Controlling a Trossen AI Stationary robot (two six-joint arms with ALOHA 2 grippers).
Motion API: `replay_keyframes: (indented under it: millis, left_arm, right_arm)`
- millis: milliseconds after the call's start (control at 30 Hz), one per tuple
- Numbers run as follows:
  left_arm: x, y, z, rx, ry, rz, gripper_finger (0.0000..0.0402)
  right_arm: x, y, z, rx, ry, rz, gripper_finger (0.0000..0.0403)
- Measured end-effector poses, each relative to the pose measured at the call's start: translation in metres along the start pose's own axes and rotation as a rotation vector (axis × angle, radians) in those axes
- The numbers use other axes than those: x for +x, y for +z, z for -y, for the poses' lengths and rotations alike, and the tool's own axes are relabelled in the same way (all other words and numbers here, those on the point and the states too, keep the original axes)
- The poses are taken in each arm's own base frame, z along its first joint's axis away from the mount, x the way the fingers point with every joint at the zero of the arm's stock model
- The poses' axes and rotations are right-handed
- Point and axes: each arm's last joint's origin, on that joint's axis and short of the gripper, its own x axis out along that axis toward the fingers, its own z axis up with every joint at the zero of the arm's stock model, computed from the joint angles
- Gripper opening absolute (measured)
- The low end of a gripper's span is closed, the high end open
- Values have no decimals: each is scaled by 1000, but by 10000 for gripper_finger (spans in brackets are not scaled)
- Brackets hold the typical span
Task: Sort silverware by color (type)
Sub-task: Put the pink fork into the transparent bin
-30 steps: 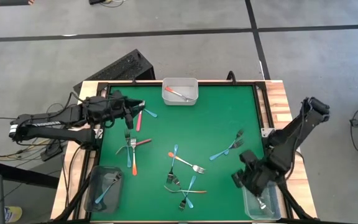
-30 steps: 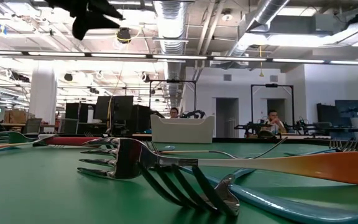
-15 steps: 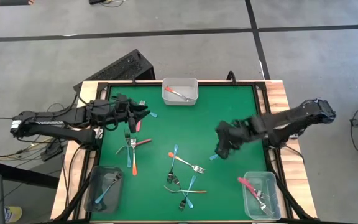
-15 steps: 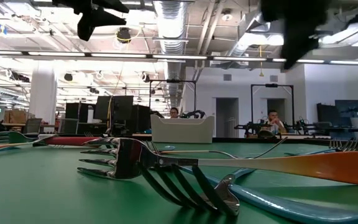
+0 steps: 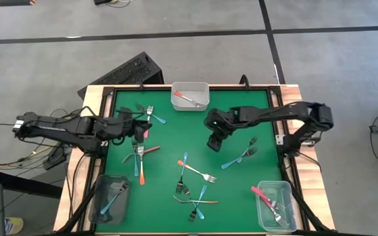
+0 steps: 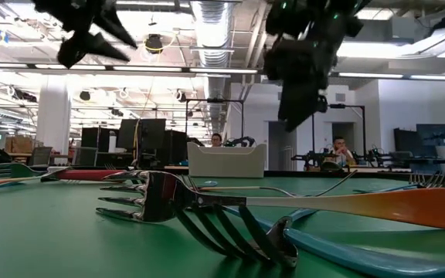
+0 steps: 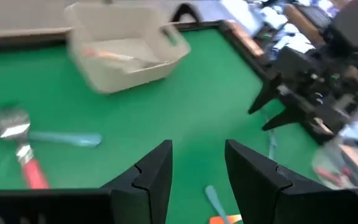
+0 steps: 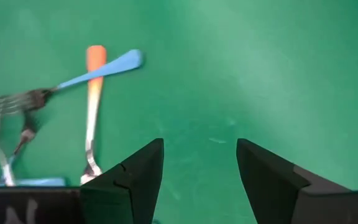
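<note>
Forks with blue, orange or red-pink handles lie scattered on the green mat [image 5: 176,141]. My left gripper [image 7: 197,168] hangs open over the mat's far left, above a blue fork [image 7: 61,138] and a red-pink fork [image 7: 31,171]. My right gripper [image 8: 197,168] hangs open over the mat's middle [image 5: 214,136], with nothing between its fingers. Nearer than it and to its left, an orange fork [image 8: 93,99] and a blue fork [image 8: 98,71] lie crossed. More blue forks [image 5: 241,155] lie toward the right.
A white bin [image 5: 189,96] at the far edge holds an orange fork. A grey bin [image 5: 110,198] at the near left holds a blue fork. A clear bin [image 5: 274,204] at the near right holds a red-pink fork. Wooden edges frame the mat.
My right gripper has swung from over the near right bin across the mat toward the far left, rolling as it went, and now hangs over the middle. A red-pink fork now shows in that bin. My left gripper has sunk a little and rolled.
</note>
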Motion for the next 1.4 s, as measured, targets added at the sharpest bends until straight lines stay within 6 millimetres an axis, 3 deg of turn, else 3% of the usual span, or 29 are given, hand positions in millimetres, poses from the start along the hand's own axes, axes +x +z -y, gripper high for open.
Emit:
replay_keyframes:
  millis: [167, 333, 733, 933, 1100, 1233, 1400]
  left_arm:
    - [1, -5, -8, -107, 112, 5, 135]
    - [6, -8, -26, -163, 285, 38, 135]
    - [44, -17, -72, -267, 424, 21, 135]
    - [56, -9, -90, -207, 494, -37, 135]
    - [71, -3, -107, -146, 509, -154, 135]
    - [88, 0, -117, -124, 460, -235, 135]
    - [112, -3, -130, -165, 450, -323, 135]
  right_arm:
    - [7, 7, 17, 54, -29, -7, 226]
    - [0, 15, 23, 74, -9, 70, 226]
    - [-37, 6, 29, 40, -8, 56, 226]
    - [-55, 8, 53, 66, -50, 85, 226]
    - [-58, 14, 77, 218, -60, 108, 226]
    - [-57, 14, 77, 335, -52, 113, 226]
    - [-54, 13, 62, 418, -18, 111, 226]
